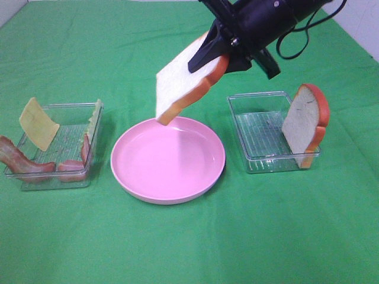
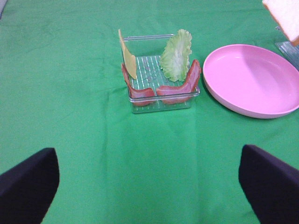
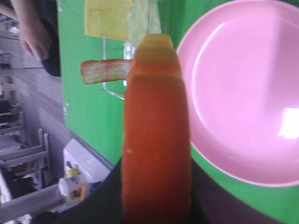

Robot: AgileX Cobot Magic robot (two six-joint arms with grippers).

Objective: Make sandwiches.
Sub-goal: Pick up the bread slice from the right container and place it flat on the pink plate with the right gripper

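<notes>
My right gripper (image 1: 224,52) is shut on a white bread slice (image 1: 185,83) with an orange-brown crust (image 3: 156,140). The slice hangs tilted, its lower corner just above the far rim of the round pink plate (image 1: 172,168). A second bread slice (image 1: 305,124) leans upright in the right clear tray (image 1: 260,136). The left clear tray (image 1: 56,160) holds a yellow cheese square (image 1: 37,124), lettuce (image 2: 176,56) and bacon strips (image 2: 180,86). My left gripper (image 2: 149,186) is open over bare cloth, well short of that tray. No stacked sandwiches are in view.
A green cloth (image 1: 189,242) covers the table. The plate (image 2: 252,79) sits between the two trays. Beyond the table edge, the right wrist view shows a person's hand (image 3: 32,37) and room clutter.
</notes>
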